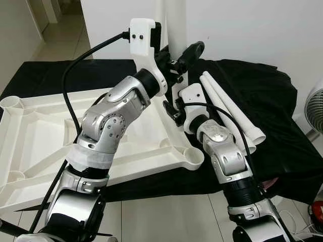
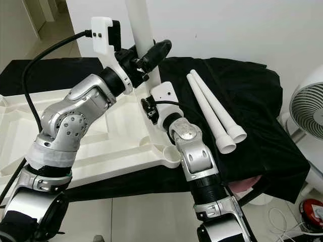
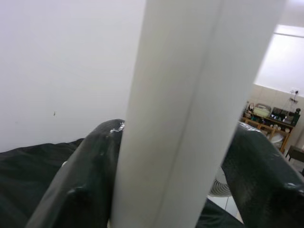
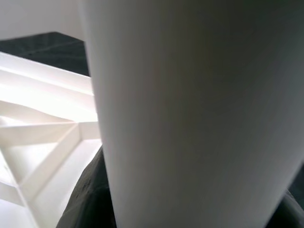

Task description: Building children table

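The white tabletop (image 1: 45, 136) lay upside down on a black cloth (image 2: 252, 101), ribs facing up. One white leg (image 2: 141, 30) stood upright at its far right corner. The left gripper (image 2: 151, 54) was closed round another leg partway up, black fingers (image 3: 90, 175) on either side, w/ one pressed against it. The right gripper (image 1: 174, 108) sat lower at the leg's base; its wrist cam showed the leg v. close, but I couldn't tell its finger spread. Two spare legs (image 2: 212, 113) lay side by side on the cloth, right of the tabletop.
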Robot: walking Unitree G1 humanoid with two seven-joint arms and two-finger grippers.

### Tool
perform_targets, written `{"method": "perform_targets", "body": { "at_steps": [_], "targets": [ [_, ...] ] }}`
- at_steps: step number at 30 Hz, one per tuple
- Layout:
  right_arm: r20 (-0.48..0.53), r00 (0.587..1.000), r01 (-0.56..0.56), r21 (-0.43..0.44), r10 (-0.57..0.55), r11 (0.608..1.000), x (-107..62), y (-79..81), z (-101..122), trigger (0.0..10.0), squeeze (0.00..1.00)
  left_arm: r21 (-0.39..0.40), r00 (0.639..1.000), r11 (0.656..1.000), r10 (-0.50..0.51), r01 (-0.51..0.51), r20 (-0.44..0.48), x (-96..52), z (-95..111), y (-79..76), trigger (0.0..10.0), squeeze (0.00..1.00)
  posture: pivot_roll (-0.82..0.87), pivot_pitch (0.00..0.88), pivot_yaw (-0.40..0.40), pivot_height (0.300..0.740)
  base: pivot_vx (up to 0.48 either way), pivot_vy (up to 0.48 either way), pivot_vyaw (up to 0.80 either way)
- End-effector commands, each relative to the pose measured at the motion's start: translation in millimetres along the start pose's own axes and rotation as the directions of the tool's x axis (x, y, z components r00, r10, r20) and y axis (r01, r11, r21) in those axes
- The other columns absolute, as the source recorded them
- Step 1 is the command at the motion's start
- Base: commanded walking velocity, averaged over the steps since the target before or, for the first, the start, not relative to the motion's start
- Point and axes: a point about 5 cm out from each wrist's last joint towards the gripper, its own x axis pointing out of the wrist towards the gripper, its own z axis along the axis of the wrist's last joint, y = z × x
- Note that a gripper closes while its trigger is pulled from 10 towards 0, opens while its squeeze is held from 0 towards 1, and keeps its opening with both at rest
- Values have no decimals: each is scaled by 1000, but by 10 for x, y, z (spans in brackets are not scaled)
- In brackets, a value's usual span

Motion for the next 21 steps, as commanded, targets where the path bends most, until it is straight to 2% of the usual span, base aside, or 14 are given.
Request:
{"method": "perform_targets", "body": {
  "at_steps": [1, 3, 4, 10, 12, 15, 18, 21],
  "targets": [
    [-11, 999, 36, 34, -36, 999, 41, -47, 14, 10000, 0, 21, 971, 970, -240, 240, -10, 13, 5, -247, 10000, 894, -72, 0, 6, 740, 0, 0, 0],
    [-10, 999, 43, 39, -43, 998, 44, -52, 14, 10000, 0, 24, 971, 970, -240, 240, -9, 11, 9, -251, 10000, 894, -72, 0, 6, 740, 0, 0, 0],
    [-8, 998, 58, 62, -57, 996, 48, -59, 11, 10000, 0, 18, 971, 971, -239, 239, -5, 7, 15, -254, 10000, 0, -69, 0, 3, 740, 0, 0, 0],
    [-1, 995, 99, 109, -100, 989, 50, -76, 3, 10000, 0, 28, 986, 986, -165, 164, 12, -16, 25, -152, 10000, 0, -67, 0, -2, 740, 0, 0, 0],
    [-1, 993, 118, 127, -119, 985, 45, -101, 0, 10000, 0, 74, 992, 989, -129, 127, 17, -33, 37, -93, 10000, 0, -68, 0, -3, 740, 0, 0, 0],
    [-1, 991, 134, 132, -135, 982, 37, -129, -9, 10000, 0, 84, 996, 992, -92, 90, 16, -47, 28, -34, 10000, 0, -69, 0, -3, 740, 0, 0, 0],
    [9, 982, 183, 179, -188, 967, 6, -201, -24, 10000, 0, 151, 1000, 989, 3, -6, 23, -76, 5, 96, 10000, 0, -71, 0, -11, 740, 0, 0, 0],
    [12, 975, 215, 206, -222, 955, -13, -246, -37, 10000, 0, 163, 998, 985, 57, -61, 30, -97, 1, 175, 10000, 0, -74, 0, -14, 740, 0, 0, 0]
  ]
}}
